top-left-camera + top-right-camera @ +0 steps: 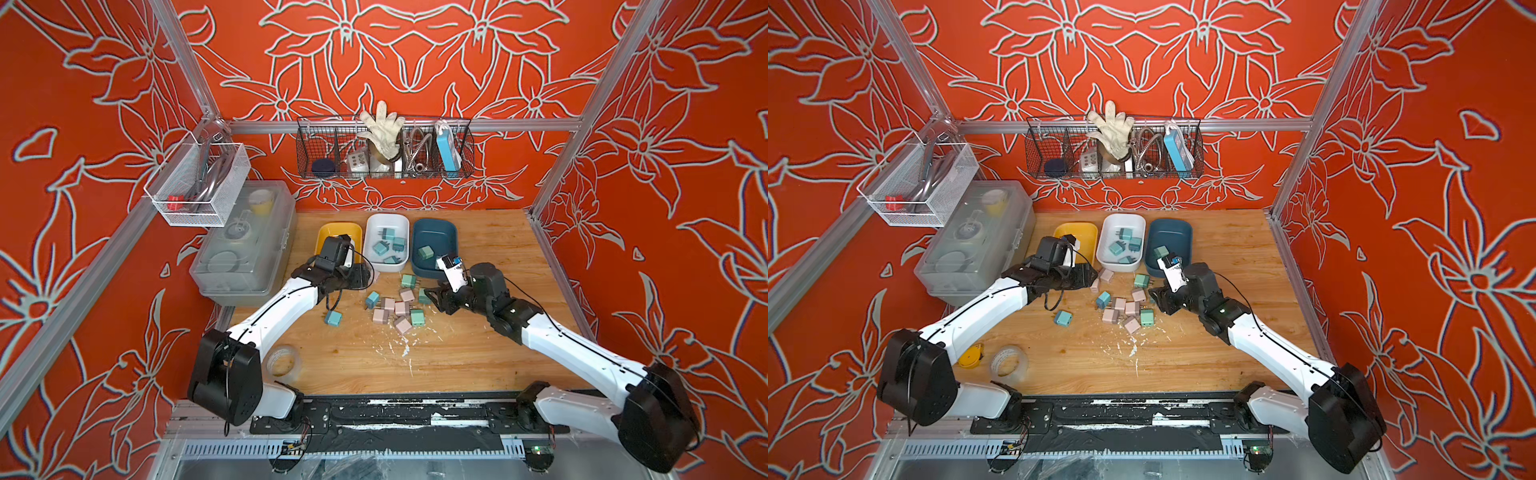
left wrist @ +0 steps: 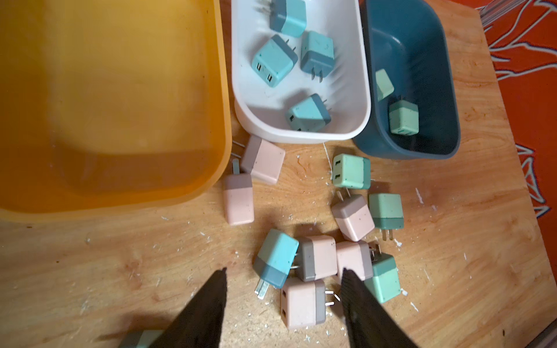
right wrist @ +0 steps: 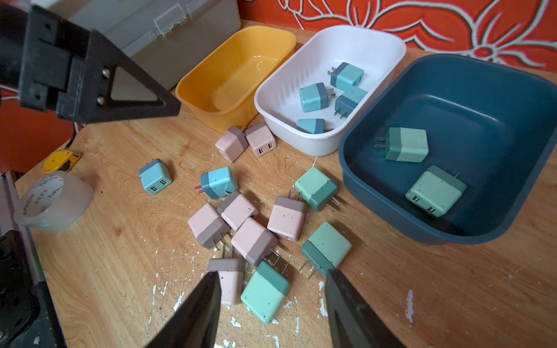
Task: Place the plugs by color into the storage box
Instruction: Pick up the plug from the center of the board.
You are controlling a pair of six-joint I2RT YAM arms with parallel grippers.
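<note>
The right pincer hangs open and empty over the near edge of the heap of plugs. Its fingers straddle a green plug that touches a pink plug. Closing here could catch both, or drag the pink one along by its prongs, since the heap is packed tight. The left pincer is likewise open and empty over the same heap. With both arms aimed at one spot, they might knock each other or scatter the plugs. A lone blue plug lies apart and looks the easier pick.

Farther on, two pink plugs sit against the tray walls, where a finger would have little room. Beyond stand the yellow tray, empty, the white tray with four blue plugs, and the dark blue tray with two green. A careless drop could mix the colours.

The bench is pale wood flecked with white chips. A roll of tape and a yellow tape measure lie at its near left. A clear toolbox stands far left, a white wire basket and a black wire basket hang on the rails, and red flowered walls close the cell.
</note>
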